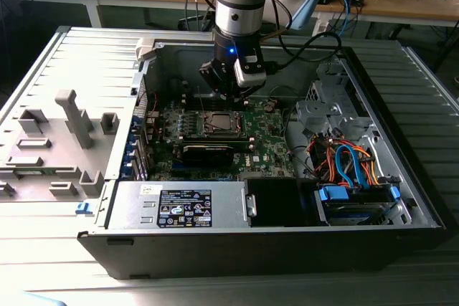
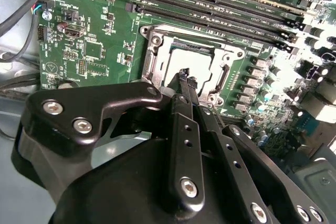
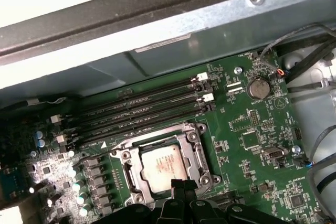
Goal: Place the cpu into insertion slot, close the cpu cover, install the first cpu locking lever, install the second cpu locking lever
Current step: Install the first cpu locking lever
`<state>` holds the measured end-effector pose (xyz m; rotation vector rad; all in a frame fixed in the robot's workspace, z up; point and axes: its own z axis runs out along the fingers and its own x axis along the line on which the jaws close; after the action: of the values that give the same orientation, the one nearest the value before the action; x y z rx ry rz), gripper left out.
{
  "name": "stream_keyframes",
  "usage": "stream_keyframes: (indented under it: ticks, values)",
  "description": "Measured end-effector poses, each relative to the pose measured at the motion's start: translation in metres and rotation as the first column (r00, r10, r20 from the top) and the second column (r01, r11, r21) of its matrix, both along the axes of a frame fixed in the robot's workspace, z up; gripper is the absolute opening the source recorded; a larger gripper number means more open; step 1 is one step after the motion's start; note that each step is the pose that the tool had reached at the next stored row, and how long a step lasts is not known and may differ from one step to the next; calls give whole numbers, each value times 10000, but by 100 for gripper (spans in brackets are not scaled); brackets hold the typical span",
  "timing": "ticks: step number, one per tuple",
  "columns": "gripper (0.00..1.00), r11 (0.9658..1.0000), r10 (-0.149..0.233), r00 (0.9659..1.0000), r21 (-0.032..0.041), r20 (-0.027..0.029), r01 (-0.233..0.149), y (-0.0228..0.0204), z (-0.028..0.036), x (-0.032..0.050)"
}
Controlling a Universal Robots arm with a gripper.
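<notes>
We see the cpu (image 3: 164, 167) lying flat in the slot (image 3: 128, 174), cover (image 3: 197, 153) down around it. Our claw (image 2: 185, 80), fingers pressed together, hovers just above its edge.

End effector (image 2: 185, 77) blocks the near edge of the cpu (image 2: 190, 62) and cpu cover (image 2: 157, 43) in the second wrist view. Locking levers beside the cover: too small to tell.

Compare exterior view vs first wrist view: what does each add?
Exterior view alone: the whole open black computer case, the grey power supply box and the orange and blue cable bundle. First wrist view alone: the round silver coin battery. Both: the square silver-grey cpu under the thin metal cpu cover, and the gripper.
</notes>
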<state>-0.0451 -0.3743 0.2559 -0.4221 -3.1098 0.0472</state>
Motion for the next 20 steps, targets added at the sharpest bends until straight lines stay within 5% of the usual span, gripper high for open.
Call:
stream_keyframes:
  ticks: [20]
  values:
    - [11, 9935, 1136, 9935, 9, 1, -1136, -1, 0, 0]
